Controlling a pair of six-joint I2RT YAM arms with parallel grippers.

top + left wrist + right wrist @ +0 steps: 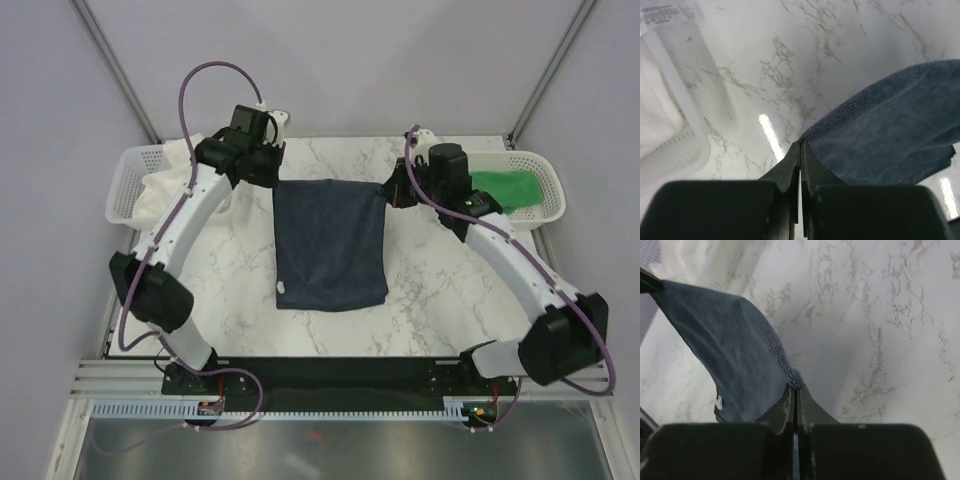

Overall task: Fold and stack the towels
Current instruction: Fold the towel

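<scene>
Item one, navy-blue towel (pixel 330 245): found at the middle of the marble-patterned desk (pixel 440 300), spread as a tall rectangle with its long sides running near to far. Its far edge is held taut and raised off the desk, as is shown in both wrist views, where the cloth slopes away from the fingers above the marble. The near edge appears to be laid on the desk, though contact cannot be confirmed. A small white tag (pixel 283 288) is seen at the near left corner. Left pincer (pixel 274 182): closed tight on the far left corner of the navy-blue towel, the jaws pressed together with only a thin fold of cloth nipped at the tips. Right pincer (pixel 392 188): likewise clamped, with the far right corner of the same towel caught between its tips. Item two, cream-white towel (pixel 165 195): bundled in the left basket (pixel 122 180), a white mesh one placed at the far left of the desk and partly covered by the left arm. Item three, green towel (pixel 505 190): crumpled in the right basket (pixel 550 195), a matching one set at the far right of the desk, just beside the right wrist. The two baskets are kept well apart, with the navy-blue towel between them.
</scene>
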